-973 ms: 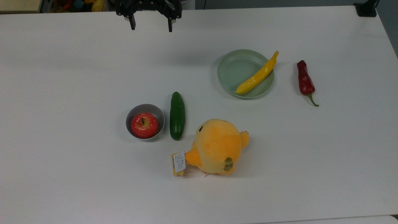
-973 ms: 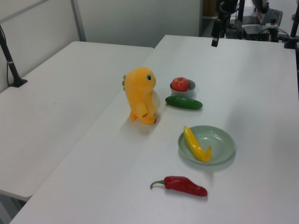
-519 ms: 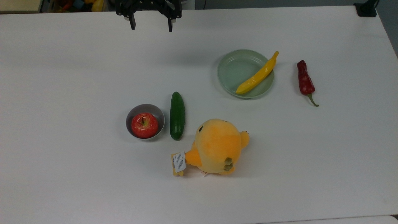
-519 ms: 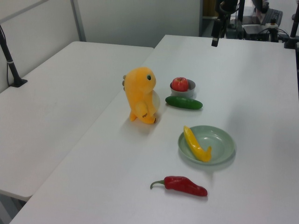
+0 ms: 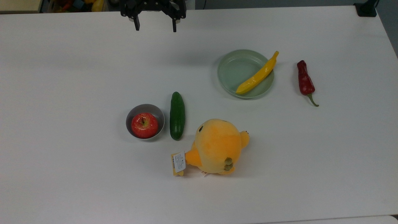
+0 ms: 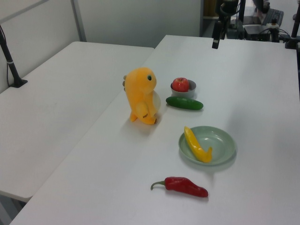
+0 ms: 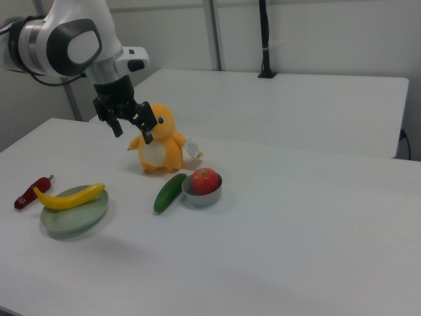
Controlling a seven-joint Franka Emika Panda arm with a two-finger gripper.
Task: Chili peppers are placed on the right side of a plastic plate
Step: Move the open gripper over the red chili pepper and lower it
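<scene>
Top view: the pincer (image 5: 155, 26) is held wide open and empty above the far edge of the tabletop (image 5: 77, 71). The chili pepper (image 5: 305, 81) is laid flat on the tabletop, near the plastic plate (image 5: 231, 73) on the top view's right, apart from its rim. A yellow long fruit (image 5: 258, 74) is propped across the plate.

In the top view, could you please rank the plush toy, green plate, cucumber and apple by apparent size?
1. Plush toy, though it stands taller and so nearer the camera.
2. Green plate, close behind.
3. Cucumber.
4. Apple; similar area, so this order is unsure.
</scene>
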